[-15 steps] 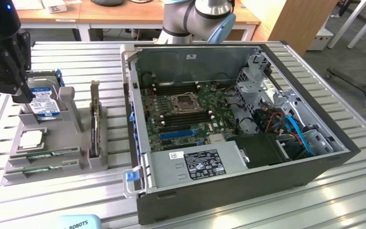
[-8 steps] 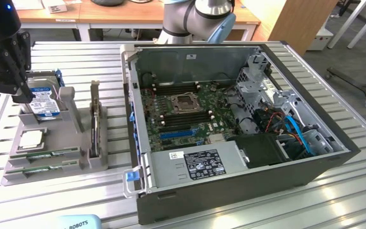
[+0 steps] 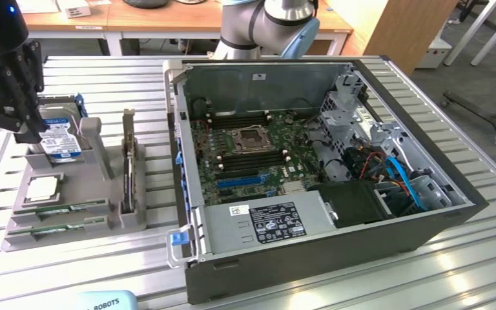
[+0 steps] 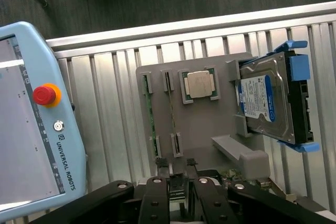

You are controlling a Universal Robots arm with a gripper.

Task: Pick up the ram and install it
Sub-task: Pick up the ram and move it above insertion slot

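Claw (image 4: 178, 186) hangs above the grey holder (image 4: 210, 127) on your counter (image 4: 105, 87) — clenched or released, you cannot tell. Both ram sticks (image 3: 59, 210) sit in their holder slots, untouched, so pickup and install are both left to you; the memory slots (image 3: 230, 119) in the open case (image 3: 317, 258) look bare.

Ram (image 4: 149, 111) top clear; HDD (image 4: 268, 100) nearby.

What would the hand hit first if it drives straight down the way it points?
Probably the grey holder, close to one end of the ram, not the hard drive; depth is unclear.
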